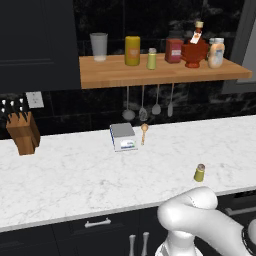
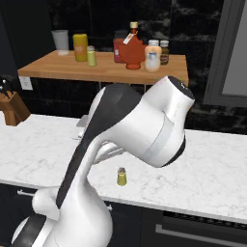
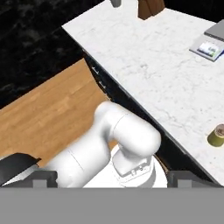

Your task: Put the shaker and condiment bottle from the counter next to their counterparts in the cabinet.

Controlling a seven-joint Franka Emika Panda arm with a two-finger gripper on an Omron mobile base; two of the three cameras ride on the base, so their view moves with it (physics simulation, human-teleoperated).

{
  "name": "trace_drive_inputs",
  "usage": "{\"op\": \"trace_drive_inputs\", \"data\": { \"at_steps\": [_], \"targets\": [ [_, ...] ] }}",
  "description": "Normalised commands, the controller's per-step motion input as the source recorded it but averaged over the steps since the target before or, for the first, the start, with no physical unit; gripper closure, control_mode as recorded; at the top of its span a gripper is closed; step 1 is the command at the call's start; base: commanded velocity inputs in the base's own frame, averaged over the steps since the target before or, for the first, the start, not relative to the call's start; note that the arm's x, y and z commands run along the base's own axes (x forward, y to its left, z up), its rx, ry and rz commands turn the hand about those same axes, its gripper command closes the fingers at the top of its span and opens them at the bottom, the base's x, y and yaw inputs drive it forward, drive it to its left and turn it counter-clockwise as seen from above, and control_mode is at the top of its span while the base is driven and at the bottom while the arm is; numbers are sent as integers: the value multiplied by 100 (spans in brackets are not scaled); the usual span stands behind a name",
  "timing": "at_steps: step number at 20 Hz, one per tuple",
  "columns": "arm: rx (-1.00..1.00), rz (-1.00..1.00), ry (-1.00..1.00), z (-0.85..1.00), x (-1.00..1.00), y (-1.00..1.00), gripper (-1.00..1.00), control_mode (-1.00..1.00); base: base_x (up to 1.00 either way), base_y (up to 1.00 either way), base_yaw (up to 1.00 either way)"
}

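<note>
The olive-yellow shaker [image 1: 199,173] [image 2: 121,176] [image 3: 216,134] stands upright near the front edge of the white marble counter [image 1: 75,175]. The dark-red condiment bottle [image 1: 195,49] [image 2: 132,52] stands on the wooden plank cabinet [image 1: 115,75] [image 2: 62,67], just right of a boxy red jar [image 1: 173,50]. A lime-green shaker [image 1: 152,59] [image 2: 91,56] stands further left on the same shelf. My gripper [image 3: 113,178] is open and holds nothing. It hangs high over the robot's own base and looks down at it, well away from the shaker.
On the shelf also stand a grey cup [image 1: 99,46], a yellow canister [image 1: 132,50] and a pale jar [image 1: 216,53]. On the counter are a knife block [image 1: 23,132], a kitchen scale [image 1: 123,137] and a wooden spoon [image 1: 144,132]. Utensils hang under the shelf.
</note>
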Motion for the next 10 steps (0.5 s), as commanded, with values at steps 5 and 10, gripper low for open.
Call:
{"op": "trace_drive_inputs", "data": {
  "at_steps": [5,10],
  "targets": [
    [19,10,-21,-60,-56,-1,-100,-100,0,0,0],
    [18,6,-15,-58,-5,0,-100,-100,0,0,0]
  ]
}}
